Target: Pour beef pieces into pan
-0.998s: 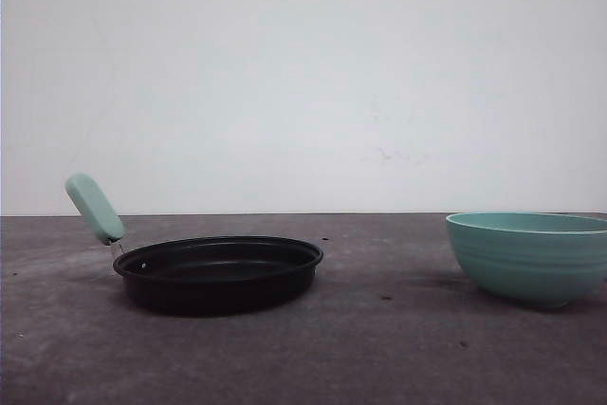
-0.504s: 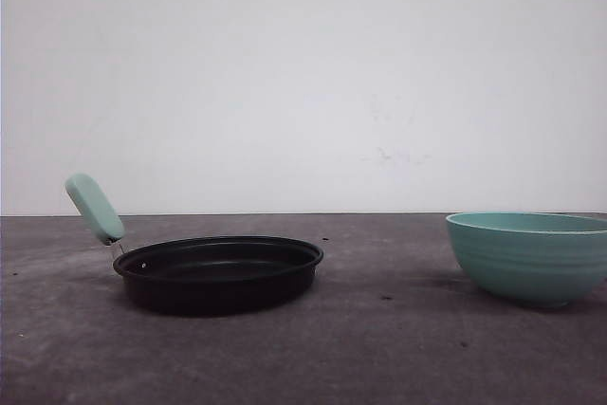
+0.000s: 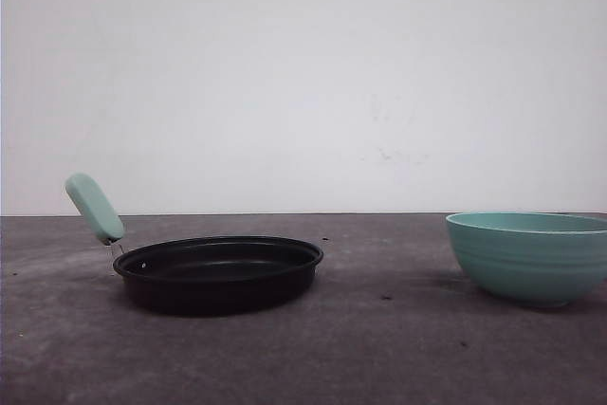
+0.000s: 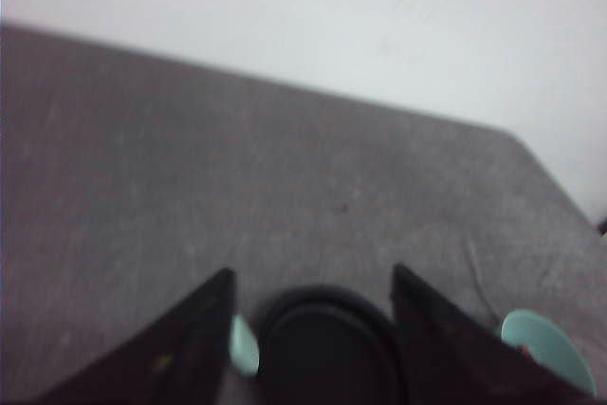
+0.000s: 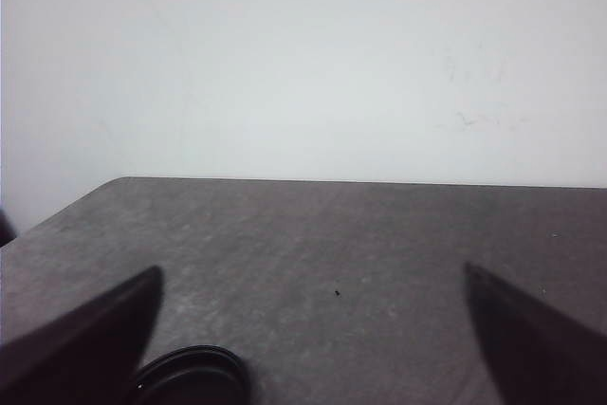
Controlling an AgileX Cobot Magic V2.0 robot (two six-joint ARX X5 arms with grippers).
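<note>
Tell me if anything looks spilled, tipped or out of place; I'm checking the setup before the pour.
Nothing stands out. The pan sits flat on the table and looks empty, and the teal bowl stands upright, apart from it. A few tiny dark specks dot the tabletop. Both grippers are open with nothing between their fingers.

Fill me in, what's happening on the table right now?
Nothing is being handled yet. The round black frying pan with its mint-green handle sits on the dark grey table, and the teal ribbed bowl stands apart from it at the right. The left gripper is open with the pan seen between its fingers; the right gripper is open too, holding nothing. The bowl's contents are too blurred to tell.
</note>
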